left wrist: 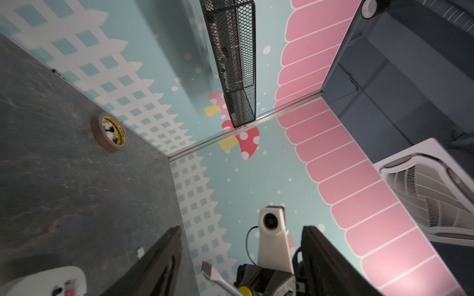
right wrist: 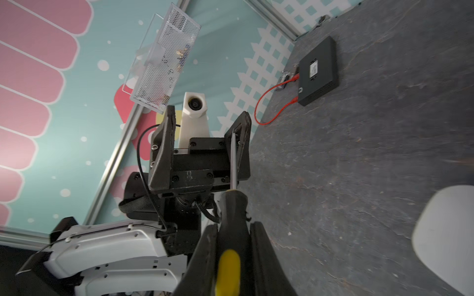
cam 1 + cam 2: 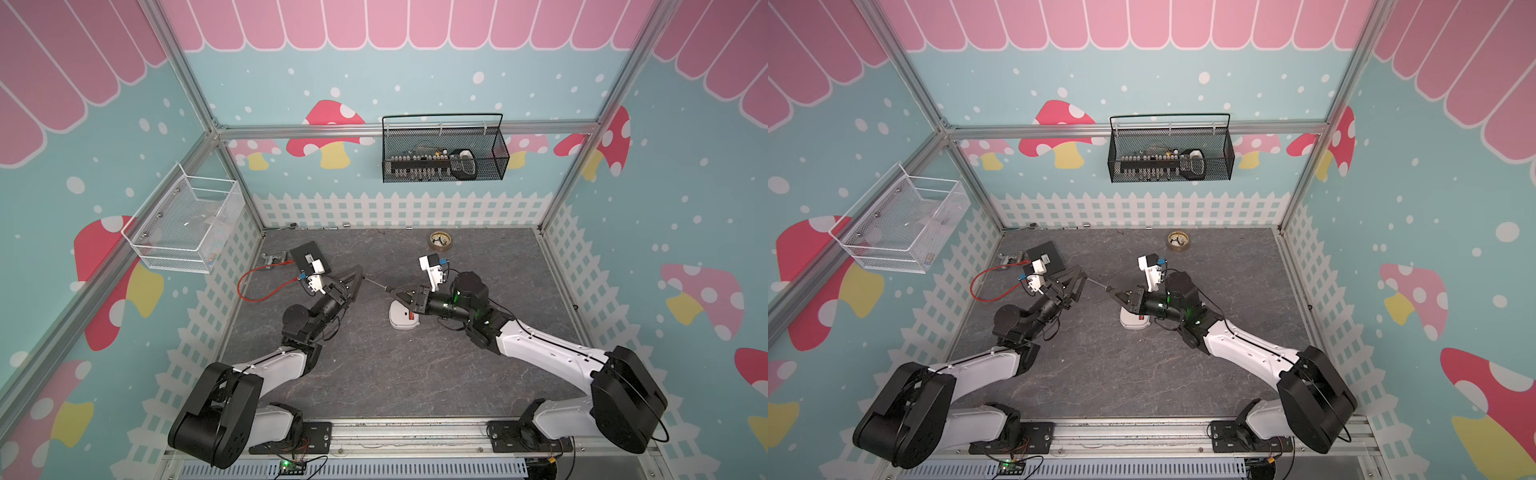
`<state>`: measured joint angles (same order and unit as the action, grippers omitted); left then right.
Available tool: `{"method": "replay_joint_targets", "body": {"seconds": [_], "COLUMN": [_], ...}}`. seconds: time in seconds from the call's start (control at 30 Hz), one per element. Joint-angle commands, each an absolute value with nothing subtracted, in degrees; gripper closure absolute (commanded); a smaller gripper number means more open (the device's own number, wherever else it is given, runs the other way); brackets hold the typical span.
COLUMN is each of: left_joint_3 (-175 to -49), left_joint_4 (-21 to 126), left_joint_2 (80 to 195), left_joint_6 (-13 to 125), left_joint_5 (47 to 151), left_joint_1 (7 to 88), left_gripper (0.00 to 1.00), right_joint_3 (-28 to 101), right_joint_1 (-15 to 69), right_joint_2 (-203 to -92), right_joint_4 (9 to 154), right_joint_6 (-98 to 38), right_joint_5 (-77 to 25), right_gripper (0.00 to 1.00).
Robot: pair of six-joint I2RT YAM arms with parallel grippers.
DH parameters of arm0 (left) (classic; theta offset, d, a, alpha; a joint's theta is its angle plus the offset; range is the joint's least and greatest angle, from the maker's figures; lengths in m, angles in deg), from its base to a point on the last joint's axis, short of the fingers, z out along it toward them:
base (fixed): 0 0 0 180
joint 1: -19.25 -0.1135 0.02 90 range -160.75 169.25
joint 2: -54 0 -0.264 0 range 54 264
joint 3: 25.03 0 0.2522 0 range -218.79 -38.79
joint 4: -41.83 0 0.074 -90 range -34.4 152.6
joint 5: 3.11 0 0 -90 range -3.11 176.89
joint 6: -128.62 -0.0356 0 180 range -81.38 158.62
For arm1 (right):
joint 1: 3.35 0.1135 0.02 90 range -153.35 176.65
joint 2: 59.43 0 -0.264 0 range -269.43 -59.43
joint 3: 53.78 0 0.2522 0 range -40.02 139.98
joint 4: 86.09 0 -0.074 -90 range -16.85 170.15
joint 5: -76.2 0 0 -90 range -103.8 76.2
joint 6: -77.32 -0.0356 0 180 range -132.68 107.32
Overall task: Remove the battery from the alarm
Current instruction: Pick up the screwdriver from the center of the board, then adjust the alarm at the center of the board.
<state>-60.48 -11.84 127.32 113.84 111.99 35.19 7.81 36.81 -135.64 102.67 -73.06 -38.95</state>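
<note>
The alarm [image 3: 398,321] lies mid-desk [image 3: 374,374], with the battery [image 1: 69,287] in its recess. Behind it to the right sits a tape roll [image 3: 440,240]. A flat box [image 3: 308,257] lies at the back left.

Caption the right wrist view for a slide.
The right pincer grips the screwdriver by its black-and-yellow handle, shaft pointing into the open left pincer; the alarm lies nearby on the table.

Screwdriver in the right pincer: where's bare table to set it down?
Widest patch: the near half of the table, on the alarm's near side. Another lies between the tape roll and the right wall. Crowded: the far-left corner with black box and red cable, and the middle around the screwdriver and left pincer.
</note>
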Motion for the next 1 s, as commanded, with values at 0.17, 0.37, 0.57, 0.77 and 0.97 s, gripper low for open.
{"method": "replay_joint_targets", "body": {"seconds": [0.17,0.37,0.57,0.77,0.97], "left_joint_3": [-84.3,-97.8,-103.1,-110.3,-117.3], "left_joint_4": [47.1,67.2,76.3,85.3,91.7], "left_joint_2": [127.5,143.1,150.8,156.6,162.1], "left_joint_6": [80.5,70.4,67.5,66.2,65.4], "left_joint_5": [107.7,96.9,87.1,78.3,73.7], "left_joint_1": [41.4,52.7,57.1,61.0,62.7], "left_gripper": [0.13,0.05,0.01,0.01,0.01], "right_joint_3": [20.1,27.2,29.7,29.9,29.3], "right_joint_1": [32.5,31.8,29.5,28.6,27.7], "right_joint_2": [-125.2,-125.2,-123.4,-123.2,-123.6], "right_joint_4": [67.6,54.7,51.1,51.4,52.4], "right_joint_6": [-55.9,-51.0,-47.8,-46.7,-46.0], "right_joint_5": [-14.5,-3.1,0.2,-0.8,-1.9], "right_gripper": [1.00,1.00,1.00,1.00,1.00]}}
